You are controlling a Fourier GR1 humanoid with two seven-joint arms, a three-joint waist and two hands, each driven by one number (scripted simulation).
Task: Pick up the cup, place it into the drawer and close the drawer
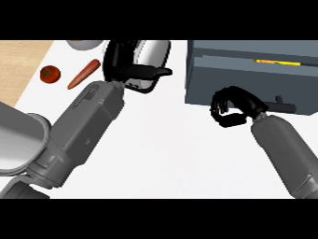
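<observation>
While the left robot hand [128, 65] clasps the cup [149, 52], long axis near-to-far, the right robot hand [231, 109] is curled, holding nothing, beside the drawer [258, 74].

A red tomato [50, 74] lies on the white counter [168, 140] near its left edge, with an orange carrot [83, 74] just beside it on the right, lying at a slant. Beyond them, at the top edge, part of a grey bowl [86, 44] shows. A strip of light wood [10, 65] runs along the counter's left side.
</observation>
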